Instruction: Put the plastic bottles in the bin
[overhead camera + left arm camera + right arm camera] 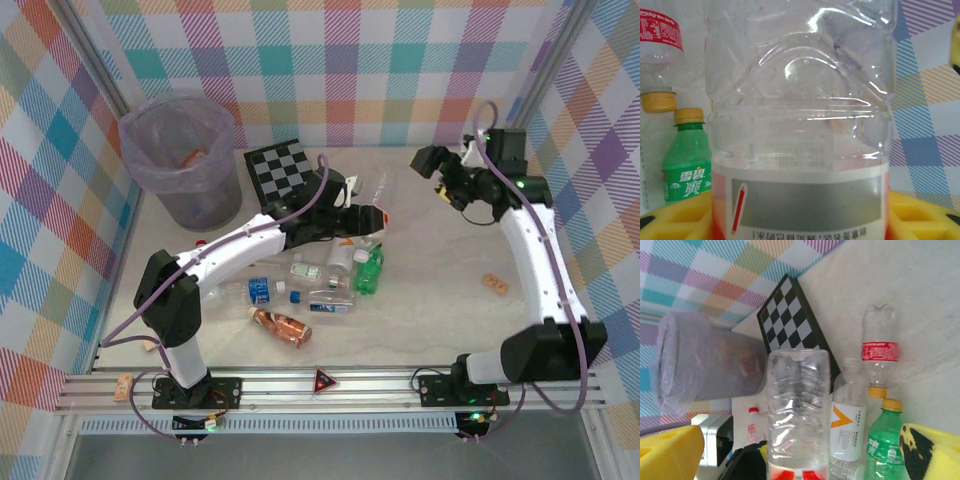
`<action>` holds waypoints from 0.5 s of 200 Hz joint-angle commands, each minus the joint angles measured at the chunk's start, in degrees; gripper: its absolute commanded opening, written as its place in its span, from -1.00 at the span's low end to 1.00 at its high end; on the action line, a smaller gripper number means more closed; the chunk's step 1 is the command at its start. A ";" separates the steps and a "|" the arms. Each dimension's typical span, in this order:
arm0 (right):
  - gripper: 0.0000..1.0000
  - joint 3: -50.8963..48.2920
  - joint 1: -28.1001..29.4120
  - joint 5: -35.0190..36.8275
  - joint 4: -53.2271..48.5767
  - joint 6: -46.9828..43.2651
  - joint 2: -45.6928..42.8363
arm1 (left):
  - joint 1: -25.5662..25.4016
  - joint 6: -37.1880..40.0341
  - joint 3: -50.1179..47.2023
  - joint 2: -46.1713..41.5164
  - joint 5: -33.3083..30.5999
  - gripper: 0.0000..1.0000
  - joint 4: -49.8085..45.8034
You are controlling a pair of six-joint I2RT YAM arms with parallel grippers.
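Pale tabletop (450,300) before you: your left gripper (800,222) is clamped on a clear bottle (800,100), with a yellow pad on each side. Your right gripper (802,455) faces it, fingers spread wide. Loose bottles (330,300) lie near the left gripper. The bin (200,200) stands well apart in the back-left corner.
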 commanded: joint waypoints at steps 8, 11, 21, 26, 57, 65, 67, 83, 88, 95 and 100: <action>0.99 -5.26 -1.24 3.78 3.39 -0.45 -5.36 | 4.18 4.83 5.89 -1.34 -0.69 0.12 -6.06; 0.99 -5.73 -1.25 4.17 3.46 -0.73 -5.73 | 4.62 5.34 6.52 -1.45 -0.83 0.12 -6.90; 0.99 -6.99 -1.30 5.02 3.60 -1.49 -7.05 | 6.15 7.30 9.00 -1.73 -1.14 0.12 -9.56; 0.99 -7.42 -1.26 5.15 3.62 -1.86 -7.47 | 6.95 8.32 10.33 -1.88 -1.33 0.11 -11.00; 0.99 -8.57 -1.26 4.95 0.86 -3.97 -8.31 | 12.15 15.93 21.94 -1.05 -3.20 0.12 -21.35; 0.99 -9.18 -1.26 4.89 0.69 -4.10 -8.51 | 13.73 17.47 24.83 -0.81 -3.86 0.12 -23.55; 0.99 -9.40 -1.26 4.95 0.63 -4.11 -8.58 | 14.13 17.82 25.59 -0.78 -4.01 0.12 -24.12; 0.99 -10.91 -1.24 4.59 1.08 -4.11 -9.11 | 17.49 20.48 30.93 -0.36 -4.88 0.12 -27.90; 0.99 -11.31 -1.26 4.40 1.21 -4.11 -9.16 | 18.63 21.20 32.45 -0.29 -5.10 0.11 -28.77; 0.99 -11.81 -1.26 4.30 1.30 -4.03 -9.15 | 20.26 21.80 34.11 -0.15 -5.35 0.12 -29.73; 0.99 -12.02 -1.29 4.21 1.24 -4.11 -9.15 | 21.43 21.94 34.98 -0.14 -5.37 0.11 -30.07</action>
